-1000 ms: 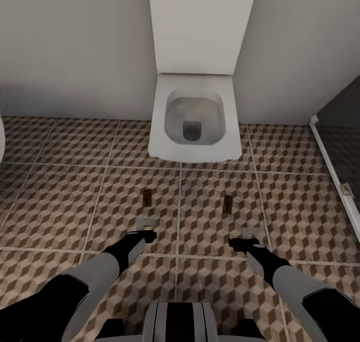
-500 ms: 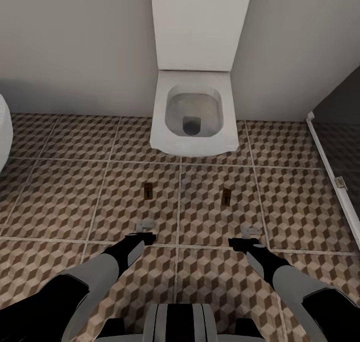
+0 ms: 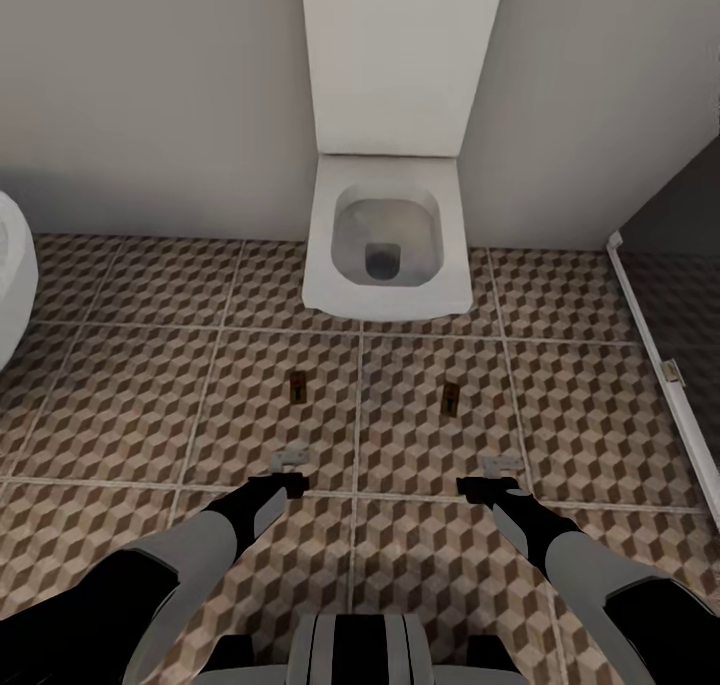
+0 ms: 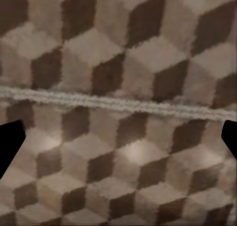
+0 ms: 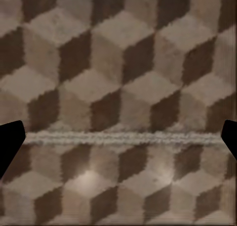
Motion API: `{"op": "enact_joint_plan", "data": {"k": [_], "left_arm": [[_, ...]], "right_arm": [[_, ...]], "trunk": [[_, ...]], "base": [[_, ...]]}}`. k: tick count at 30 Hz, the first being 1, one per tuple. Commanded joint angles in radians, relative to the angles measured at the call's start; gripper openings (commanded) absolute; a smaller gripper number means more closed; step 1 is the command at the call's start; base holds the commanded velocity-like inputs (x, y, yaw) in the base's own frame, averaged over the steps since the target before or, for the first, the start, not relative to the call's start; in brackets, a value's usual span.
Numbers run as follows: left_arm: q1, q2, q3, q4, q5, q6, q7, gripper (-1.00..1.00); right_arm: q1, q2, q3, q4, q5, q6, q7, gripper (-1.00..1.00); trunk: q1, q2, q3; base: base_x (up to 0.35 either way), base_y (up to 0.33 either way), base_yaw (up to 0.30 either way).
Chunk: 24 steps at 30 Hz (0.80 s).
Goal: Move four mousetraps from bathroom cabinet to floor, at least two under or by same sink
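Note:
Two mousetraps lie flat on the bathroom floor in front of the toilet, one to the left and one to the right. My left gripper hangs just short of the left trap and points down at the tiles. My right gripper does the same short of the right trap. In the left wrist view, the left gripper is open over bare tile and a grout line. The right gripper is open over the same pattern. The cabinet is out of view.
A white wall-hung toilet stands straight ahead against the grey wall. The rounded white edge of a sink shows at the far left. A white-framed dark panel runs along the right side.
The whole picture has shifted a little, so the camera moved: more of the white sink edge shows at the left. Both arms keep their pose and the two traps lie where they were.

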State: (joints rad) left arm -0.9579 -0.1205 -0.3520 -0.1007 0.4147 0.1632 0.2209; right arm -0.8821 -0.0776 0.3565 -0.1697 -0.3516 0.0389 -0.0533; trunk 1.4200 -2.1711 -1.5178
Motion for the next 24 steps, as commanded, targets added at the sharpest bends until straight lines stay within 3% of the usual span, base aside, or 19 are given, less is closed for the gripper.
{"op": "enact_joint_plan", "data": {"k": [1, 24], "left_arm": [[0.000, 0.000, -0.009, -0.002, 0.009, 0.006, 0.006, 1.00], [0.000, 0.003, 0.009, 0.007, 0.012, 0.060, 0.003, 1.00]], "right_arm": [[0.000, -0.001, 0.009, -0.002, -0.009, 0.004, -0.005, 1.00], [0.000, -0.001, 0.009, -0.002, -0.007, 0.006, -0.005, 1.00]], "trunk": [[-0.004, 0.007, 0.003], [-0.092, 0.168, 0.075]], "base": [[0.000, 0.000, 0.000], [0.000, 0.000, 0.000]]}}
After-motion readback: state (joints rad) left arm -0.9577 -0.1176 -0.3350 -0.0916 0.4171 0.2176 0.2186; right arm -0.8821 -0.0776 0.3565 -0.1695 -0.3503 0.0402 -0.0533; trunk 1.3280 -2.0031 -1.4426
